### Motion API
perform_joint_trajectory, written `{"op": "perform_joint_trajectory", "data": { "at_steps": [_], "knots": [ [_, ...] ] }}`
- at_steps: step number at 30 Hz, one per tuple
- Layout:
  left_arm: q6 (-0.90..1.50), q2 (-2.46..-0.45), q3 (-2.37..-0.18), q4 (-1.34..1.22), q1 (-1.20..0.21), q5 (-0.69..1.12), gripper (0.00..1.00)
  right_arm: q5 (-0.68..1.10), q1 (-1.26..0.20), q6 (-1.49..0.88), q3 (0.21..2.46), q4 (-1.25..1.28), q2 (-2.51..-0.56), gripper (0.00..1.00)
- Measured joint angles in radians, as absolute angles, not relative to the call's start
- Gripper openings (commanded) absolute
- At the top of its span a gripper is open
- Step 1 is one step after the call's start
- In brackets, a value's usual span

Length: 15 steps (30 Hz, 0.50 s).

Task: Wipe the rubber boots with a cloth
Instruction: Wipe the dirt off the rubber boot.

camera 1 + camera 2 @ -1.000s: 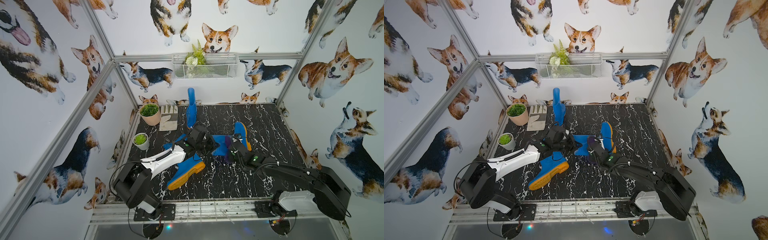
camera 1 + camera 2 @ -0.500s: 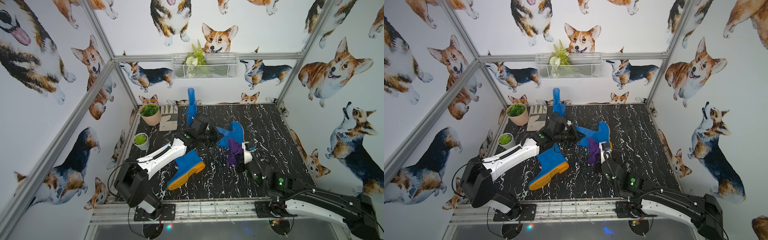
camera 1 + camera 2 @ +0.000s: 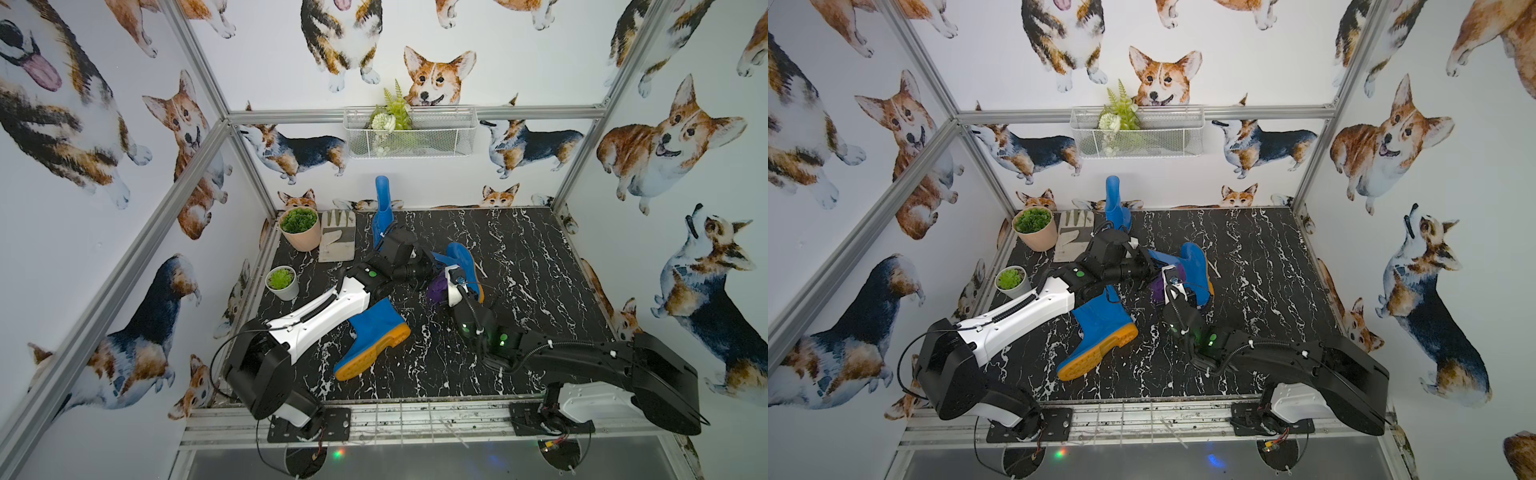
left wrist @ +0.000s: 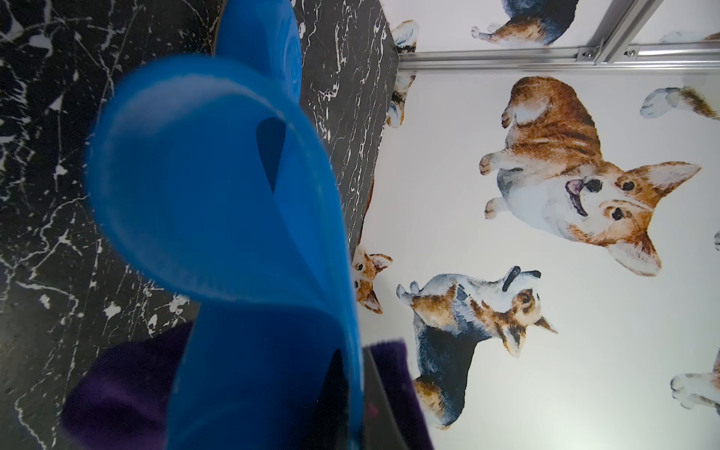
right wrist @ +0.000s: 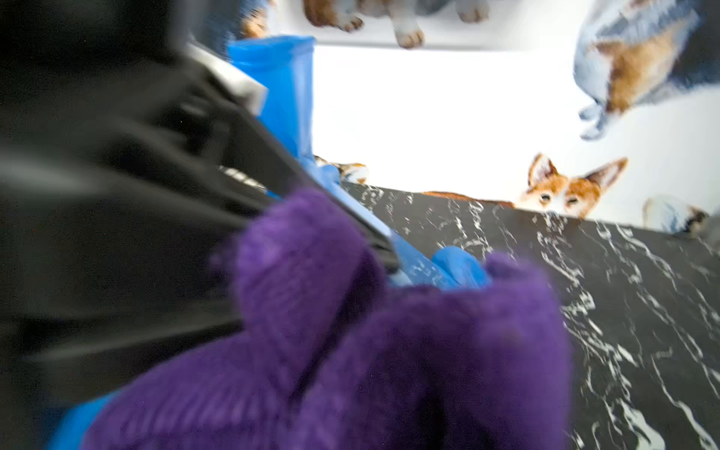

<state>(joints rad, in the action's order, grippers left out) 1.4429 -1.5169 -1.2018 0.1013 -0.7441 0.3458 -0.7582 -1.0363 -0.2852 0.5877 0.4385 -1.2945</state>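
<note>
Bunching in right hand (image 3: 448,286): cloth (image 3: 435,291)

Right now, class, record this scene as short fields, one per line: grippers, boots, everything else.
left gripper: shut on held boot, at its shaft
right gripper: shut on cloth, cloth at held boot's shaft
lying boot: on its side near table front, shaft under left arm
standing boot: upright at back wall
glove: flat, back left, beside large pot
small pot: left table edge
basket: on back wall, greenery inside
</note>
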Motion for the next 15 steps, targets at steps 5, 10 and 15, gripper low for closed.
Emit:
{"op": "perform_joint_trajectory", "data": {
  "at_steps": [5, 10, 15],
  "knots": [
    [1.473, -1.509, -1.158, 0.062, -0.731, 0.376, 0.00, -0.748, -0.806, -0.503, 0.484, 0.280, -1.256, 0.00],
    [1.485, -1.507, -1.151, 0.035, -0.719, 0.407, 0.00, -0.703, -0.748, -0.566, 0.468, 0.124, -1.093, 0.00],
    [1.487, -1.509, -1.159, 0.035, -0.715, 0.422, 0.00, -0.702, -0.949, -0.533, 0.511, 0.114, -0.928, 0.00]
  ]
}}
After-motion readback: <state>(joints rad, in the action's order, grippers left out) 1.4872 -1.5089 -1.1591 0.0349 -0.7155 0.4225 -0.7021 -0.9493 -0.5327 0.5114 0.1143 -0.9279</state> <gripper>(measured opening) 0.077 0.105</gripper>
